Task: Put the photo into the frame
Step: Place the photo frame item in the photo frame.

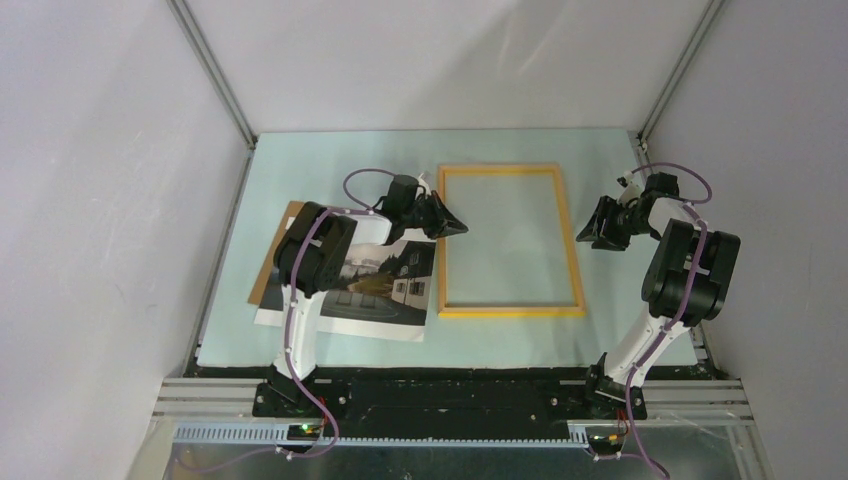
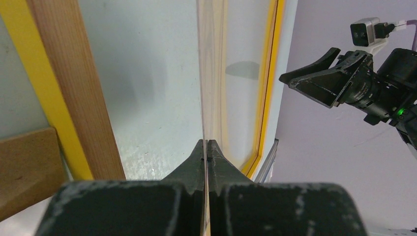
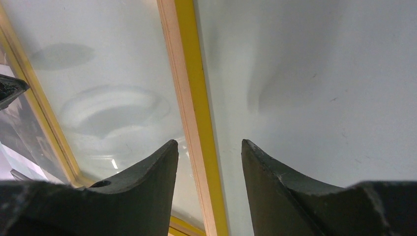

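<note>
Nearest, flat on the pale green table (image 1: 330,165): one large flexible dark grey misty-landscape photo (image 1: 385,285), outside the frame, partly covering one plain brown backing board (image 1: 272,262). Just right of it, one rectangular yellow-orange wooden frame (image 1: 510,311) with clear pane, lying flat. By its left rail, left gripper (image 2: 206,145), jaws pressed together; whether anything thin is pinched, impossible to tell. Above its right rail, right gripper (image 3: 208,142), jaws apart, empty. Two arms in all.
</note>
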`<state>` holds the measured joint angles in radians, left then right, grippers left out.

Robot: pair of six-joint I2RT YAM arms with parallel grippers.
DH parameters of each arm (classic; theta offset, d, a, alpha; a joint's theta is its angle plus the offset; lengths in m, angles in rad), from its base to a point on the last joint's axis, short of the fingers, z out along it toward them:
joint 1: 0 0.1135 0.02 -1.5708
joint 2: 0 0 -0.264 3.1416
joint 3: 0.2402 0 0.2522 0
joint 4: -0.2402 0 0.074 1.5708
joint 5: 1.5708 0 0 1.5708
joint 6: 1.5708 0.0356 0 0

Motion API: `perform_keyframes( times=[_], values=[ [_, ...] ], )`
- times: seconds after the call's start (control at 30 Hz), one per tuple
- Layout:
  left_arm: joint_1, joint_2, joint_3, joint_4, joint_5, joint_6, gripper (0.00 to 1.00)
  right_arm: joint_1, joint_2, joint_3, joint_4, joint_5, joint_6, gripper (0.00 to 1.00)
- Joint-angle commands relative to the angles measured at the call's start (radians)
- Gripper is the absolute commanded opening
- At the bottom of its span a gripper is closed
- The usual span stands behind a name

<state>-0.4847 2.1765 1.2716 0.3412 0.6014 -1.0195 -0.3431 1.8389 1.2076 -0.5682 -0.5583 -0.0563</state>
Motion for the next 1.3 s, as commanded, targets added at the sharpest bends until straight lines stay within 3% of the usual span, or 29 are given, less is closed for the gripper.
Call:
perform_keyframes(
  times=[0.0,0.77,1.27],
  values=[
    [-0.014,-0.053,0.016,0.010,-0.010,0.015,0.00,0.001,0.006,-0.003,0.004,-0.019,-0.004,0.55],
    [-0.038,-0.053,0.008,-0.001,-0.009,-0.023,0.00,0.042,0.036,-0.003,0.001,-0.002,-0.005,0.55],
    [-0.051,-0.045,0.034,-0.115,-0.033,0.002,0.00,0.084,0.057,-0.002,0.008,0.041,-0.007,0.53]
  ],
)
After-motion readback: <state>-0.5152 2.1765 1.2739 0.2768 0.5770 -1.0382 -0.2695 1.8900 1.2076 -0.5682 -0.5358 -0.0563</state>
